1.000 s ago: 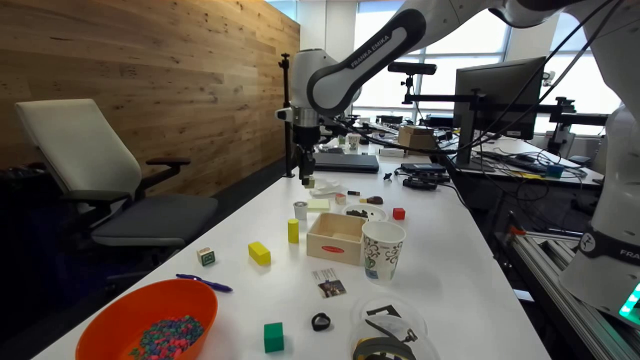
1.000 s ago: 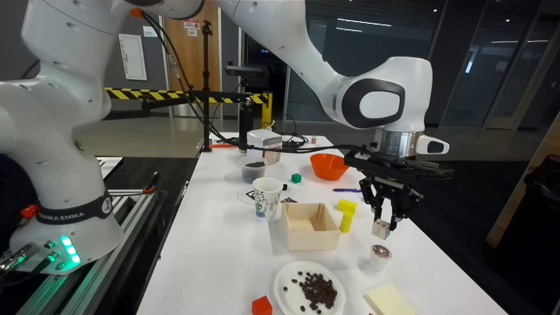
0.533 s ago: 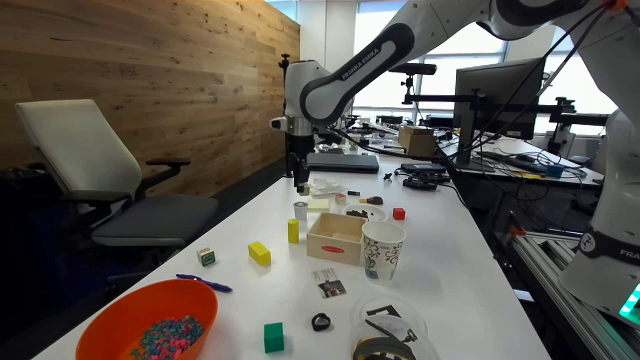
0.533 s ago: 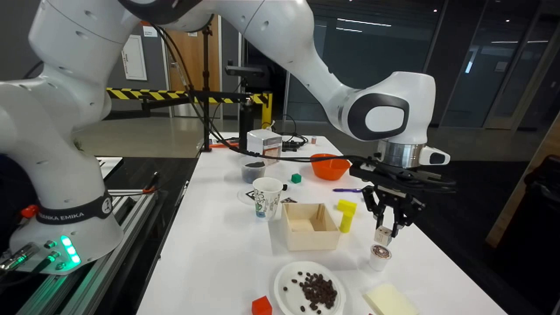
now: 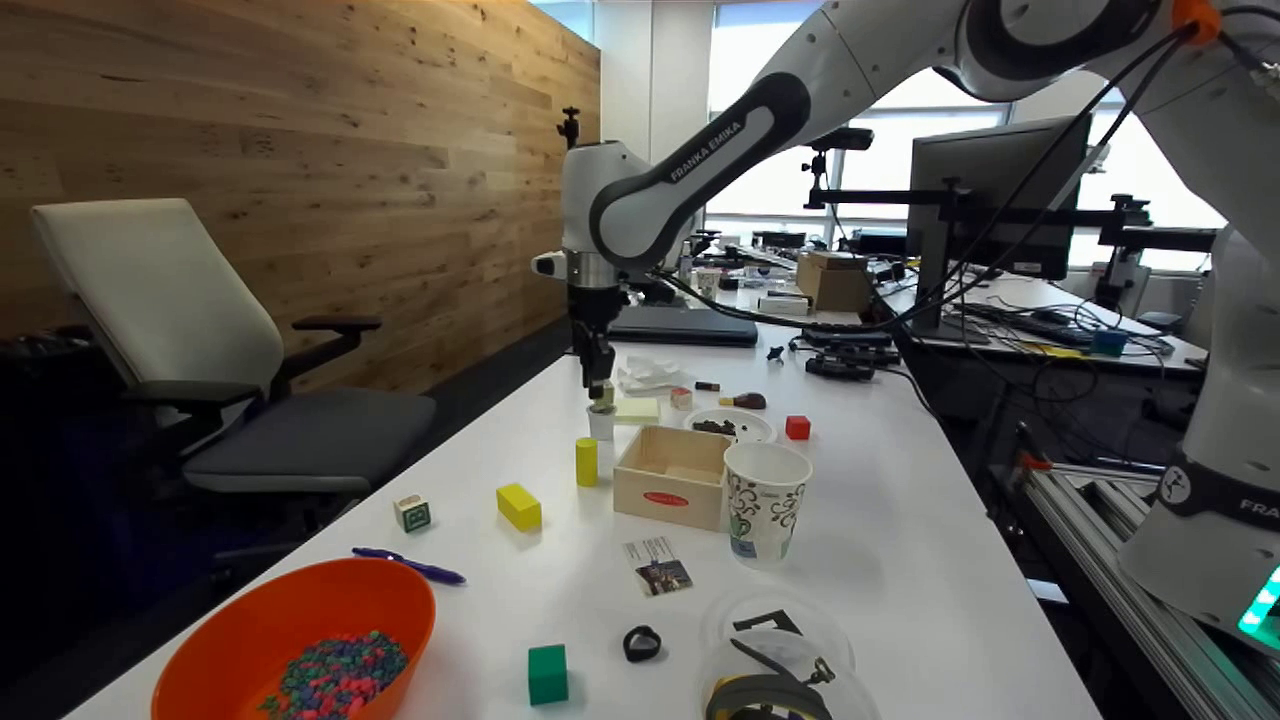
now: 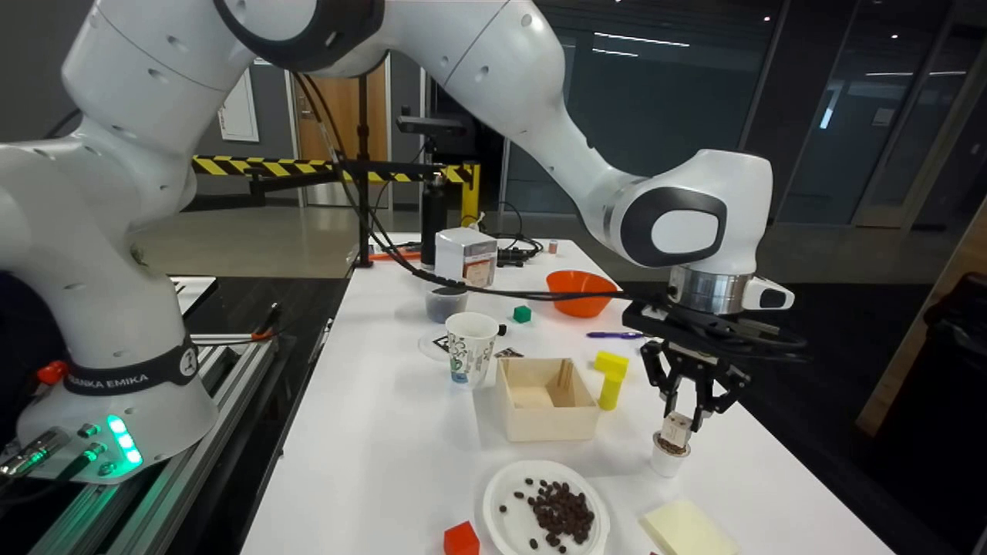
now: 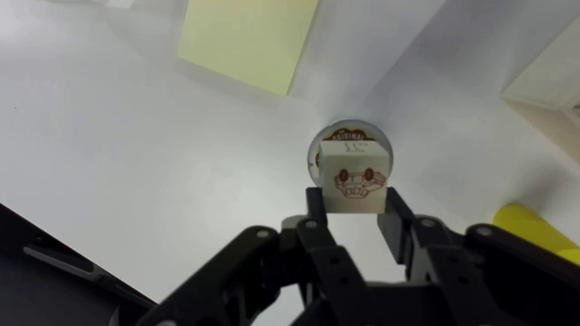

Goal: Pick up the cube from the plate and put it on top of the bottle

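- In the wrist view, the gripper held the cube between its two fingers, one against each side, and the cube hid part of the bottle. A pale yellow pad lay near the bottle.
- In an exterior view, the cube was right above the upright bottle; I could not tell whether they touched. The white plate, bearing dark beans, stood apart from both.
- In an exterior view, a wooden box stood between a yellow cylinder and a paper cup.

Lab in office-type room: desk chair, monitor, yellow-black striped barrier, robot arm, large windows
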`<state>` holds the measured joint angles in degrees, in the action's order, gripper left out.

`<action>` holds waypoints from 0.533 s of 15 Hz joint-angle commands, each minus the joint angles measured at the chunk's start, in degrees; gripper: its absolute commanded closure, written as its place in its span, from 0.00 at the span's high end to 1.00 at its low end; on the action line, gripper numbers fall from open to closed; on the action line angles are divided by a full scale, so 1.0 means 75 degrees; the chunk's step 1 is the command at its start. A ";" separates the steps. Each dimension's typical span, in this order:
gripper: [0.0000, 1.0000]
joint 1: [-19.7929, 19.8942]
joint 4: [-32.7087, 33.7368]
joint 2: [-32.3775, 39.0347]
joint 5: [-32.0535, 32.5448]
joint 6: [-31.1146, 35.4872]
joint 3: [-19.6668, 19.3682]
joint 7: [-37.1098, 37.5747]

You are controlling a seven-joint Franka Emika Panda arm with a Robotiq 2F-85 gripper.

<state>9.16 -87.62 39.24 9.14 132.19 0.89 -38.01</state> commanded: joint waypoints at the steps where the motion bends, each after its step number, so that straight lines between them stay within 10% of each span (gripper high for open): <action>1: 0.09 0.0097 0.0451 0.0267 -0.0081 -0.0309 0.0122 -0.0292; 2: 0.09 0.0093 0.0480 0.0292 -0.0077 -0.0347 0.0130 -0.0321; 4: 0.60 0.0076 0.0480 0.0293 -0.0070 -0.0379 0.0145 -0.0351; 8: 0.88 0.0030 0.0153 0.0005 0.0025 -0.0235 0.0139 -0.0382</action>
<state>9.07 -86.34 40.40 9.15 131.40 1.42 -38.94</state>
